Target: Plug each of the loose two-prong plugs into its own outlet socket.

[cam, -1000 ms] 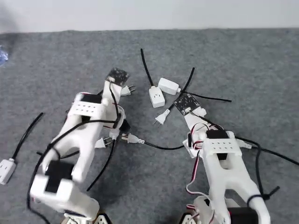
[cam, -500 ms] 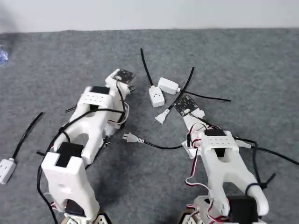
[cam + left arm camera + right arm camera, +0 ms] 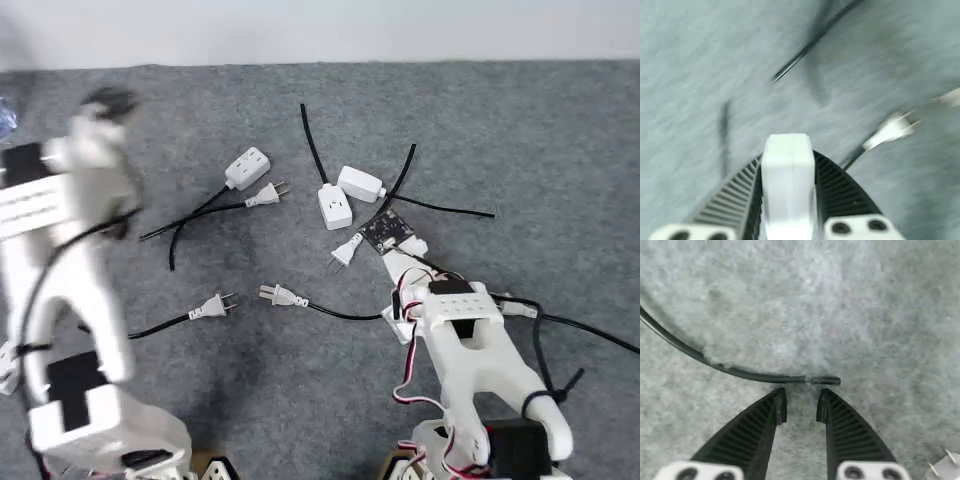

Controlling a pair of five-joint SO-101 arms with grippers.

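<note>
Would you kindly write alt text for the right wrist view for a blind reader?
The right pincer hangs over grey carpet, its black fingers slightly apart with nothing between. A black cord ends just beyond the tips, and a white plug shows at one corner.

5 two-prong plugs (image 3: 265,195) (image 3: 212,307) (image 3: 283,295) (image 3: 343,250) lie on the table (image 3: 560,130). 3 outlet sockets (image 3: 247,165) (image 3: 335,207) (image 3: 361,184) lie there in plain sight. 2 arms (image 3: 60,250) (image 3: 465,330) carry 2 pincers: the left pincer (image 3: 787,152) clamps 1 white block (image 3: 787,195), and the right pincer (image 3: 800,405) holds 0 things.
</note>
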